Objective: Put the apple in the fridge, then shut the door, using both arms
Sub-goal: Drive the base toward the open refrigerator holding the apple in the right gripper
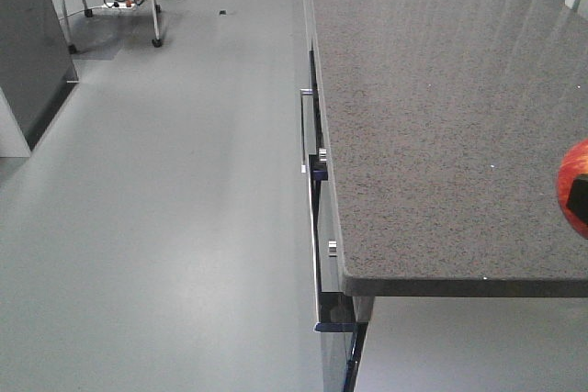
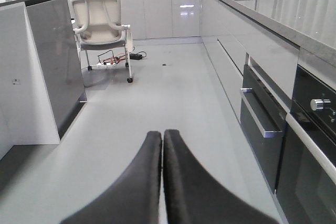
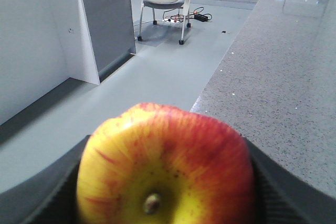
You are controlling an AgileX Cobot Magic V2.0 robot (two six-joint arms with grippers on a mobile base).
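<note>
The apple [image 3: 165, 166] is pinched in the right gripper [image 3: 167, 184] and held near the speckled counter [image 1: 441, 135] (only its red side is caught in the front view). The left gripper [image 2: 163, 153] is pressed together, with nothing held. Pickup is judged done. Placing it in the fridge, whose shelves are not shown, and closing the door are left

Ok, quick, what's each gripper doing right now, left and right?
Left gripper: shut, holding nothing.
Right gripper: shut on the glossy round red-and-yellow apple.
</note>
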